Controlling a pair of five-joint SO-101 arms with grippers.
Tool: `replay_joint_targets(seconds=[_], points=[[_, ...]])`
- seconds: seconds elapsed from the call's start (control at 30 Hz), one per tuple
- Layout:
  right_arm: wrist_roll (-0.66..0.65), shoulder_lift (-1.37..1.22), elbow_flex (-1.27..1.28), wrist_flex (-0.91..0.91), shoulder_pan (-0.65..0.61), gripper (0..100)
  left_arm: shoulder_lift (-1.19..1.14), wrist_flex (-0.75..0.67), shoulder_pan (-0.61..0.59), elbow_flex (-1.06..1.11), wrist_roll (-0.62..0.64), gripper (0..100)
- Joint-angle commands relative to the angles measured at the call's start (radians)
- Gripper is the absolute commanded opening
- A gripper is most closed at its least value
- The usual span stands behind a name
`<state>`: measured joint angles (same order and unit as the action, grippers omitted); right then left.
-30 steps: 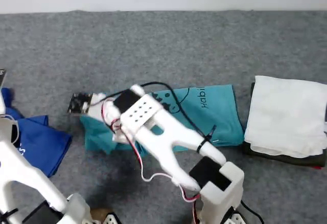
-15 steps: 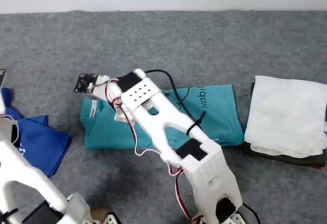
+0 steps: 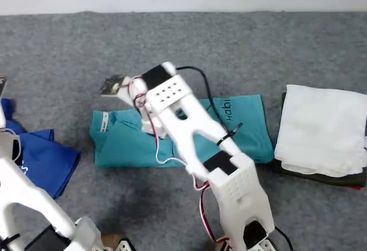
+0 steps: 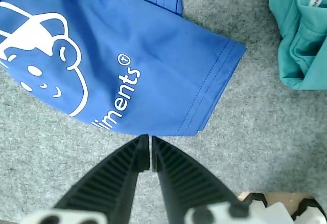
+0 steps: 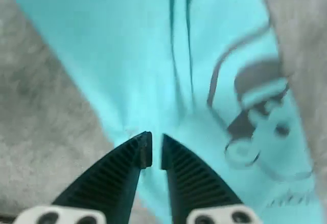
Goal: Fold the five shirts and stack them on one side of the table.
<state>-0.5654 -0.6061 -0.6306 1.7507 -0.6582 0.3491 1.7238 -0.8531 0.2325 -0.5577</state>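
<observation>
A teal shirt lies folded into a long flat band mid-table. My right gripper hangs over its left part, shut, with nothing between its fingers; in the right wrist view the gripper sits just above the teal shirt and its print. A crumpled blue shirt lies at the left edge. My left gripper is shut and hovers beside the hem of the blue shirt. At the right, a folded white shirt rests on a dark folded shirt.
The grey carpeted table is bare behind the shirts up to the white wall. The left arm's white base stands at the front left. The teal shirt's collar end lies close to the blue one.
The right arm swung toward the back and right. The teal shirt's bunched left end now lies flat. The left arm stayed still.
</observation>
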Motion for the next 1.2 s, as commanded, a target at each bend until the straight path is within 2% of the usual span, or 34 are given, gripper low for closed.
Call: replay_joint_targets(seconds=[0.0, 0.1, 0.33, 0.47, 0.53, 0.6, 1.17], points=[[0.100, 0.070, -0.049, 0.045, 0.117, 0.9, 0.044, -0.006, -0.002, -0.004, 0.006, 2], [0.146, 0.084, -0.048, 0.045, 0.237, 0.9, 0.044, 0.006, 0.000, -0.004, 0.006, 2], [0.163, 0.102, 0.012, 0.044, 0.475, 1.3, 0.040, 0.005, 0.003, 0.024, 0.005, 2], [0.206, 0.096, 0.014, 0.028, 0.578, 10.2, 0.044, 0.005, 0.020, 0.082, 0.002, 2], [0.255, 0.094, 0.017, 0.021, 0.608, 17.2, 0.044, 0.005, 0.029, 0.096, 0.002, 2], [0.293, 0.093, 0.017, 0.005, 0.634, 20.0, 0.044, 0.003, 0.034, 0.096, 0.002, 2], [0.305, -0.122, 0.077, -0.107, 0.727, 19.9, 0.044, 0.008, 0.086, 0.096, 0.003, 2]])
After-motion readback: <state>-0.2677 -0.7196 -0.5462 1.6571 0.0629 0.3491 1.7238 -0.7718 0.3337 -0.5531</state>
